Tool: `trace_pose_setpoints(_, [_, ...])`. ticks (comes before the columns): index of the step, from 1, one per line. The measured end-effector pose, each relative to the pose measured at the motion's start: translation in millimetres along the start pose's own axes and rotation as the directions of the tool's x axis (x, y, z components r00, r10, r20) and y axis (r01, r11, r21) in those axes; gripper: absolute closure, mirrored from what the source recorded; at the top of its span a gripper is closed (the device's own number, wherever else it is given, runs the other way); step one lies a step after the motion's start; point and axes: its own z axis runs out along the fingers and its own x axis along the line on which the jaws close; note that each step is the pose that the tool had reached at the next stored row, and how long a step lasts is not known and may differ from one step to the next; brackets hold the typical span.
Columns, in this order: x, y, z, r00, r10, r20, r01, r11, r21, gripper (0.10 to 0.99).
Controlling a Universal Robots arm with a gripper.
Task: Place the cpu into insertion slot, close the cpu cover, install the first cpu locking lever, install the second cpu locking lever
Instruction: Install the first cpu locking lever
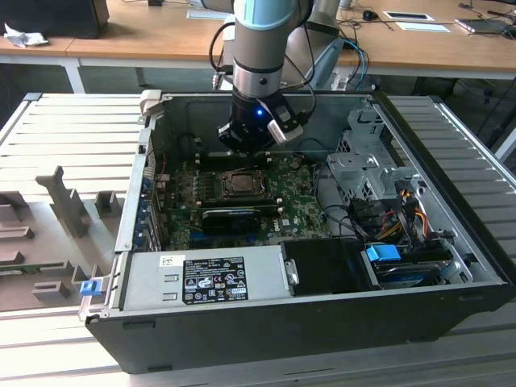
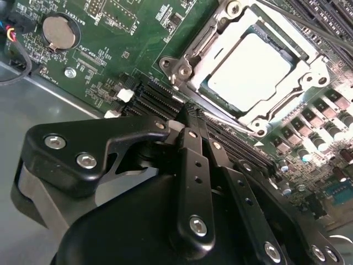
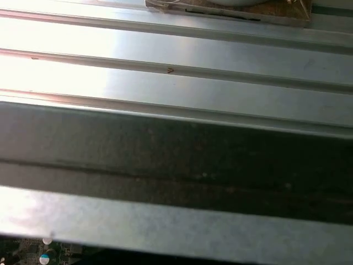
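Bright glare washes the ribbed metal (image 3: 83, 72), perhaps overexposed

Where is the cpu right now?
The small square silver-topped cpu sits in the insertion slot under the silvery windowed cpu cover on the green motherboard, just beyond the black gripper, in the second wrist view.

Wooden desks (image 1: 145, 36) span the back; a ribbed grey metal table (image 1: 56, 129) lies below, brightly lit.

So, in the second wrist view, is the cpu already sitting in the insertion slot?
Yes: the cpu lies flat inside the insertion slot, with the cpu cover framing it.
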Motion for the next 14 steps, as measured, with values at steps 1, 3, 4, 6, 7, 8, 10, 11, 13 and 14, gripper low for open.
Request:
trace_pose_setpoints(1, [0.0,-0.5,0.5,1.0000,0.001,0.0001,-0.001,1.0000,0.000,0.980])
trace_pose_setpoints(3, [0.0,-0.7,1.6,1.0000,0.003,0.0006,-0.003,1.0000,0.000,0.980])
trace_pose_setpoints(4, [-0.1,-0.8,1.9,1.0000,0.003,0.0005,-0.003,1.0000,0.000,0.980])
trace_pose_setpoints(6, [-0.6,-1.0,2.7,1.0000,0.004,0.0005,-0.004,1.0000,0.000,0.980])
trace_pose_setpoints(7, [-0.9,-1.1,3.1,1.0000,0.005,0.0006,-0.005,1.0000,0.000,0.980])
trace_pose_setpoints(8, [-1.2,-1.1,3.7,1.0000,0.005,0.0007,-0.005,1.0000,0.000,0.980])
trace_pose_setpoints(10, [-1.5,-1.3,4.8,1.0000,0.005,0.0007,-0.005,1.0000,0.000,0.980])
trace_pose_setpoints(11, [-1.6,-1.3,5.4,1.0000,0.006,0.0008,-0.006,1.0000,0.000,0.980])
trace_pose_setpoints(13, [-1.6,-1.5,6.2,1.0000,0.006,0.0006,-0.006,1.0000,0.000,0.980])
trace_pose_setpoints(14, [-1.7,-1.5,6.3,1.0000,0.006,0.0005,-0.006,1.0000,0.001,0.980])
